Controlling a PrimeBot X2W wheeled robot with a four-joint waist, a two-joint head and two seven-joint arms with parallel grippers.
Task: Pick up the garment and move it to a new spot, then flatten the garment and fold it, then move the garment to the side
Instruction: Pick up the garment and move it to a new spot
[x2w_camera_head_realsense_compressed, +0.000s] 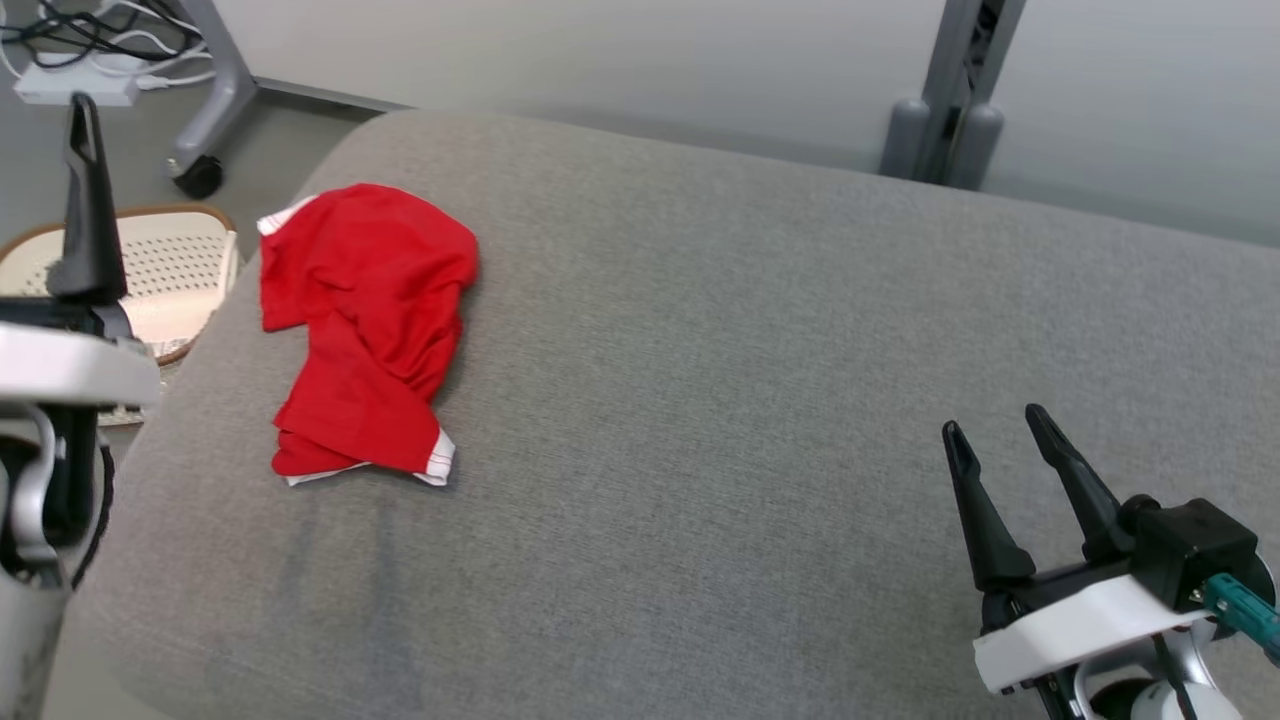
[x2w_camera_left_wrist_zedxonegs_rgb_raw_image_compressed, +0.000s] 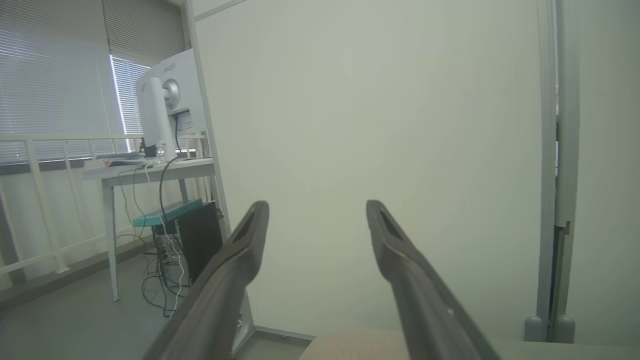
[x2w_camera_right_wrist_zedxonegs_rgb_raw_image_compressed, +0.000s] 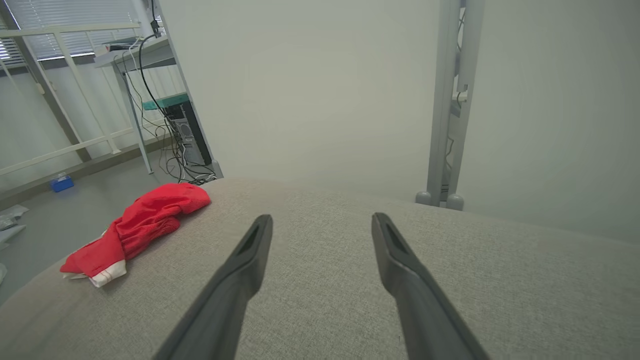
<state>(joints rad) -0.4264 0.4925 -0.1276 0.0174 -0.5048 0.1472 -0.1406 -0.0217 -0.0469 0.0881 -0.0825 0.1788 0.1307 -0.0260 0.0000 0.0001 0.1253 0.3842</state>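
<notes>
A crumpled red garment (x2w_camera_head_realsense_compressed: 365, 320) with white trim lies near the left end of the grey padded surface (x2w_camera_head_realsense_compressed: 750, 380); the right wrist view has the garment (x2w_camera_right_wrist_zedxonegs_rgb_raw_image_compressed: 140, 225) at its left, by the surface's edge. My left gripper (x2w_camera_head_realsense_compressed: 82, 110) stands off the surface's left edge, left of the garment, fingers pointing up. In its own wrist view the left gripper (x2w_camera_left_wrist_zedxonegs_rgb_raw_image_compressed: 317, 207) is open and empty, facing a pale wall. My right gripper (x2w_camera_head_realsense_compressed: 992, 420) hovers open over the surface's right part, far from the garment, and the right gripper (x2w_camera_right_wrist_zedxonegs_rgb_raw_image_compressed: 322, 220) holds nothing.
A beige perforated basket (x2w_camera_head_realsense_compressed: 170, 270) sits on the floor beside the surface's left edge. Behind it are a wheeled stand leg (x2w_camera_head_realsense_compressed: 210, 110) and a power strip with cables (x2w_camera_head_realsense_compressed: 75, 85). A grey post (x2w_camera_head_realsense_compressed: 950, 100) rises behind the surface. A desk with a monitor (x2w_camera_left_wrist_zedxonegs_rgb_raw_image_compressed: 160, 110) stands by the window.
</notes>
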